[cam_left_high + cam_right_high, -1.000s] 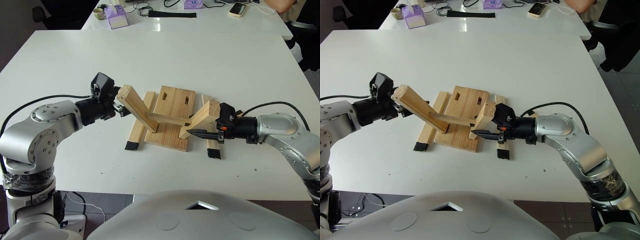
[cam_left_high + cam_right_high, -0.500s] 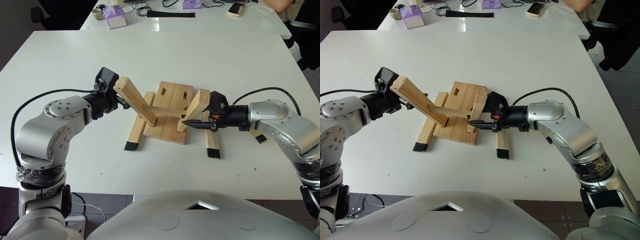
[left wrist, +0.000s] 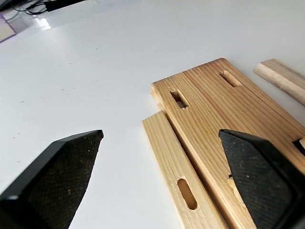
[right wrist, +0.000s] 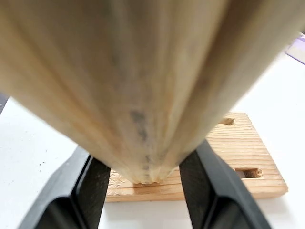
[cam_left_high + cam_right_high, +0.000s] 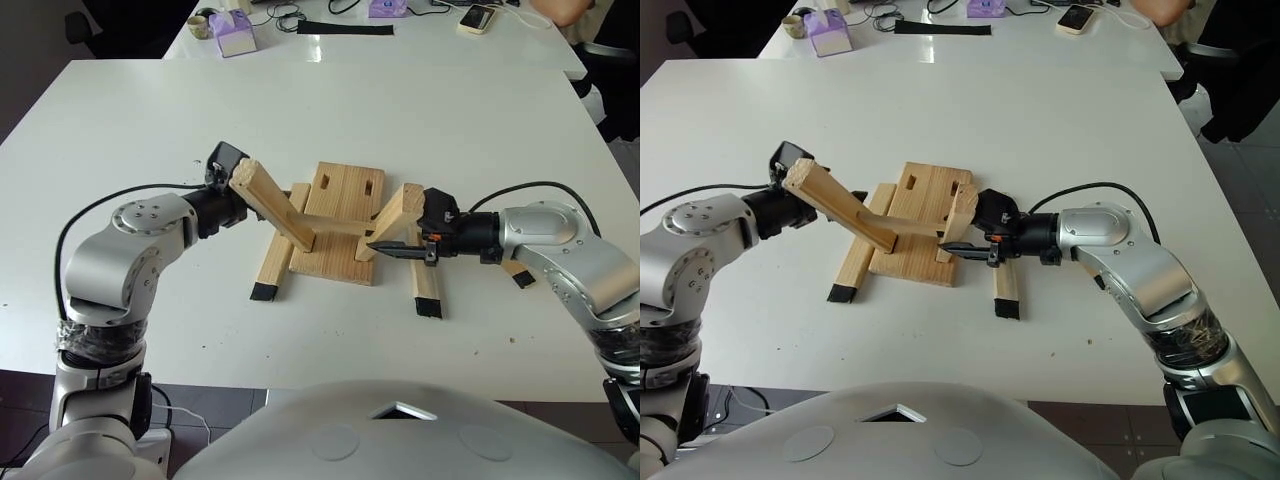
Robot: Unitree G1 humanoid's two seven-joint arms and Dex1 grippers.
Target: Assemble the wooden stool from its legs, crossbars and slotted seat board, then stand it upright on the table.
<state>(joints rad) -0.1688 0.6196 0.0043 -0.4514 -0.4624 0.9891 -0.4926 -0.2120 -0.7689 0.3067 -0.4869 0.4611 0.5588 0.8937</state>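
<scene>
Op: Head cam?
Eng: Your seat board [image 5: 345,215] lies flat near the middle of the table [image 5: 450,130], a bit toward the near edge. Above it, a tilted frame: left-side leg [image 5: 272,205] and right-side leg [image 5: 398,215] joined by a crossbar [image 5: 335,228]. Your right gripper [image 5: 390,240] is clamped on the right-side leg. Your left gripper [image 5: 236,198] sits at the left-side leg's top end; contact, can't tell. One loose leg [image 5: 273,262] lies against the board's left edge, a second loose leg [image 5: 427,290] just beside its right edge.
Op: Left wrist?
Eng: Your left fingers [image 3: 62,181] are spread wide, bare table and the board showing through the gap; the slotted loose leg lies alongside the board.
Op: Right wrist?
Eng: Both pads [image 4: 93,191] press the right-side leg's faces; the board lies flat beyond.
</scene>
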